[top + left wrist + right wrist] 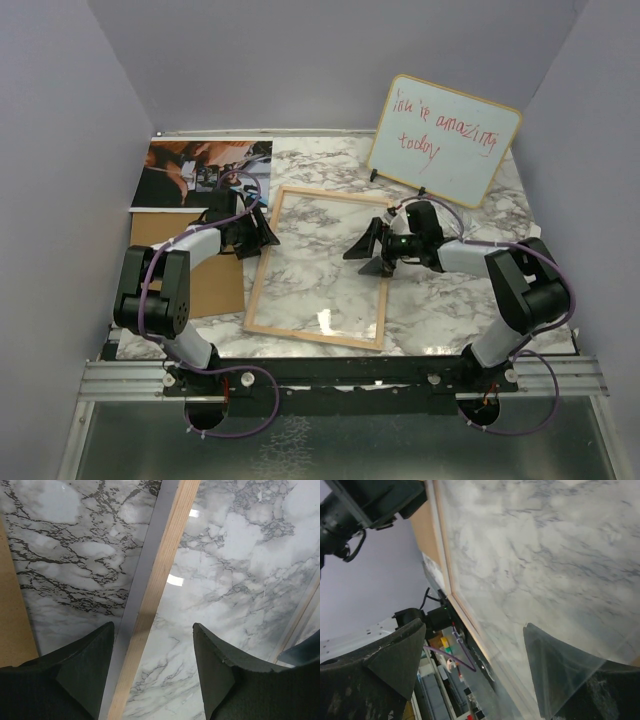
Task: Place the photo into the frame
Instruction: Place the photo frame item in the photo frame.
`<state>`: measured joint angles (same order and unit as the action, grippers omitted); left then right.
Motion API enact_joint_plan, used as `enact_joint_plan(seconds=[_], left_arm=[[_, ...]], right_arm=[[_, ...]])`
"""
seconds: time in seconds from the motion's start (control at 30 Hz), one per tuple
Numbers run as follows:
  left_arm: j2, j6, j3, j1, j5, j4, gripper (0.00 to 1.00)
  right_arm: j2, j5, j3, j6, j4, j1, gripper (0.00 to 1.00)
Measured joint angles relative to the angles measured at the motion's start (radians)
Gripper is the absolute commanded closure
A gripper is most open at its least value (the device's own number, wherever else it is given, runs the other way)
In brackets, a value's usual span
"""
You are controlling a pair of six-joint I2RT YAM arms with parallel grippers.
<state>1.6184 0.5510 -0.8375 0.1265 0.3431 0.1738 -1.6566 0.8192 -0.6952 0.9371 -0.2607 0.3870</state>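
Note:
The frame (315, 338), thin light-wood rails around a clear pane, lies mid-table with marble showing through. The photo (200, 170), a dark print with orange-brown tones, lies flat at the back left, apart from both arms. My left gripper (262, 230) sits at the frame's left rail. In the left wrist view it (153, 625) stands open, fingers on either side of the wooden rail (160, 580) without touching it. My right gripper (372, 252) is at the frame's right rail. In the right wrist view it (475, 625) is open; one finger (560, 670) shows hazily through the pane.
A plain brown backing board (200, 280) lies on the left, in front of the photo and beside the frame. A wood-rimmed whiteboard (445, 138) with red writing leans at the back right. Grey walls close in the marble table (450, 300).

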Motion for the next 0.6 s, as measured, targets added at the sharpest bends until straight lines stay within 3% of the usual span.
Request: enact_joint_plan(seconds=[0.3,0.6], left_arm=[[-0.011,-0.01,0.0,0.0,-0.014,0.024,0.32],[-0.014,-0.015,0.0,0.0,-0.017,0.031,0.3]], right_arm=[[0.011,-0.124,-0.03,-0.05,0.256,0.0,0.13],[0.028,-0.169,-0.092,-0.102,0.361,0.0,0.13]])
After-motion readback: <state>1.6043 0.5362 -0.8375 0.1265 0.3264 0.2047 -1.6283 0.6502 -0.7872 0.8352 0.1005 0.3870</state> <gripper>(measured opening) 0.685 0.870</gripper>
